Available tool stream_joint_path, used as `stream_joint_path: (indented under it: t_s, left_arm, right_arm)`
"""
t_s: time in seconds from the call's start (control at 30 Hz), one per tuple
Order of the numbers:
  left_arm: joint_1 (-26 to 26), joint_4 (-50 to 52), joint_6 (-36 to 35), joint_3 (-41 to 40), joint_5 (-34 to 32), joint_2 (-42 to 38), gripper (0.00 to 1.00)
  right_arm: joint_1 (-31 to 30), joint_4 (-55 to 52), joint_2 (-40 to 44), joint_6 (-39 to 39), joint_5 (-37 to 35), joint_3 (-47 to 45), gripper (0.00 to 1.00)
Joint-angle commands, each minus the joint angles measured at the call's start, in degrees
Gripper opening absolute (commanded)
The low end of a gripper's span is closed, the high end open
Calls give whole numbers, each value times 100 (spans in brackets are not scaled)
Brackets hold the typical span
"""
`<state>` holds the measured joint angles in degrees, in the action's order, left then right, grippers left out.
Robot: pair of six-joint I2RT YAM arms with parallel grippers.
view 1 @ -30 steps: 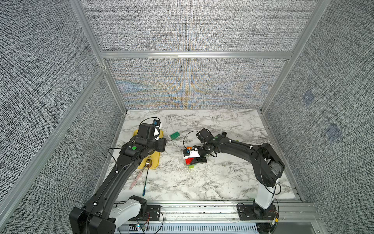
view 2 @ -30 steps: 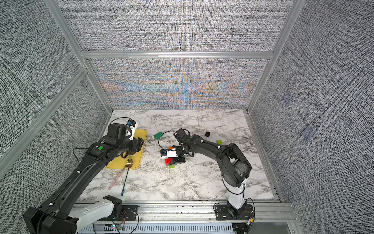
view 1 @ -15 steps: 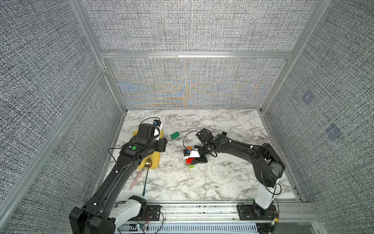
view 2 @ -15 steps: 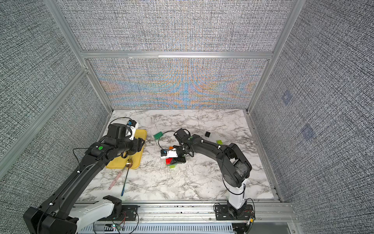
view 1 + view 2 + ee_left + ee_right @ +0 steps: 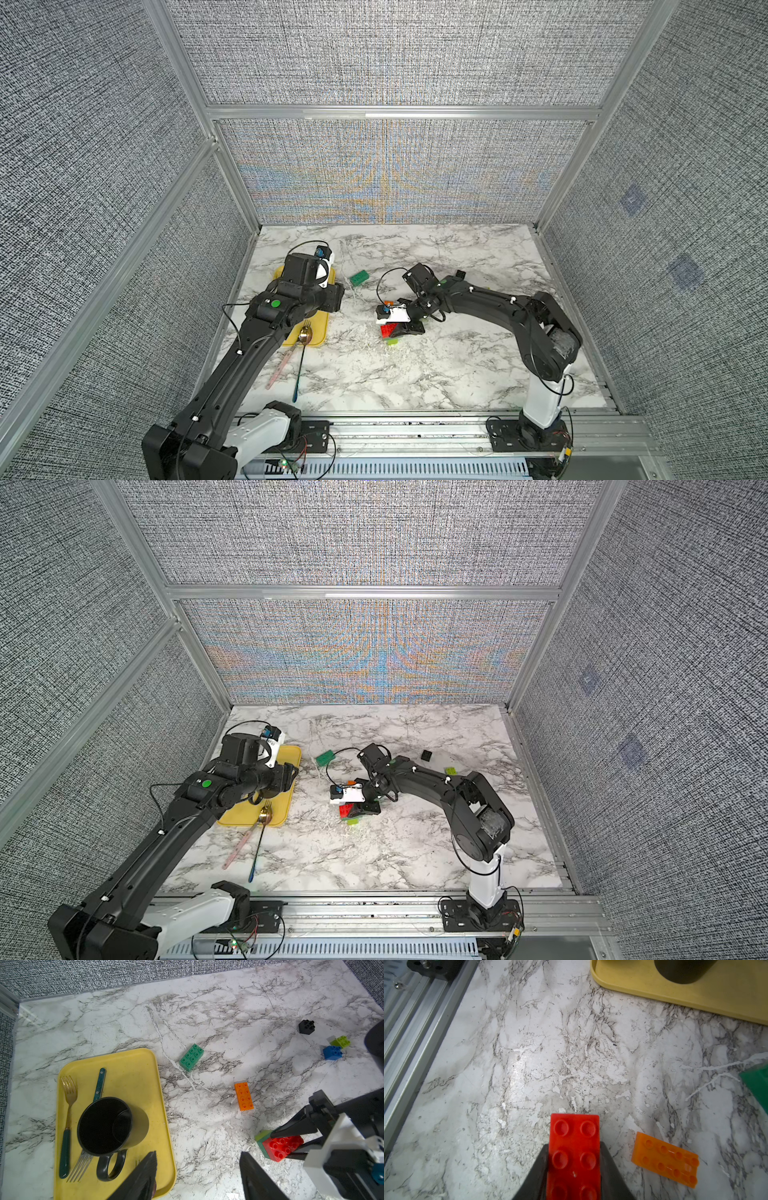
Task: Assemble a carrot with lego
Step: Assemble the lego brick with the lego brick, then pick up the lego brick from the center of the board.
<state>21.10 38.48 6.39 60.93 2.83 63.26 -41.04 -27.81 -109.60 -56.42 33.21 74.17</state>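
The carrot is a short stack in the middle of the table: a red brick (image 5: 282,1147) on dark green on lime (image 5: 392,341). My right gripper (image 5: 574,1146) is shut on the red brick (image 5: 574,1157), one finger on each long side; the stack (image 5: 345,810) is tilted low over the marble. An orange brick (image 5: 244,1096) lies just behind it, and a dark green brick (image 5: 191,1057) lies further back. Black (image 5: 307,1027), lime (image 5: 340,1041) and blue (image 5: 332,1052) small bricks lie at the back right. My left gripper (image 5: 197,1167) hangs open and empty over the tray's right edge.
A yellow tray (image 5: 133,1064) at the left holds a black mug (image 5: 112,1124) and forks. A pink stick and a blue-handled utensil (image 5: 297,374) stick out over the tray's front edge. The aluminium rail (image 5: 415,1022) runs along the table's front.
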Motion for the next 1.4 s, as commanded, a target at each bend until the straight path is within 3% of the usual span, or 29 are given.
stream_joint_path:
  t_s: [0.0, 0.23, 0.7, 1.0, 1.13, 1.23, 1.37]
  left_arm:
    - [-10, -91, -49, -2, 7, 10, 67]
    - [-10, -104, -29, 7, -54, 23, 67]
    - [-10, -320, 246, 122, 391, 238, 67]
    - [-10, -581, 421, 156, 569, 573, 66]
    - [-10, -942, 504, 156, 596, 875, 67]
    - [-12, -1180, 475, 289, 542, 1385, 69]
    - [-10, -1194, 2, 692, 206, 2393, 76]
  right_arm:
    - [-96, -547, -243, 107, -1029, -97, 22]
    - [-107, -511, -277, 412, -1390, -167, 22]
    - [-1, 308, 593, 737, -647, -231, 40]
    - [150, 480, 778, 821, -526, -489, 44]
    - [184, 649, 984, 982, -168, -513, 53]
    - [249, 979, 1201, 1378, 295, -576, 71]
    - [420, 1607, 1600, 2086, 819, -791, 77]
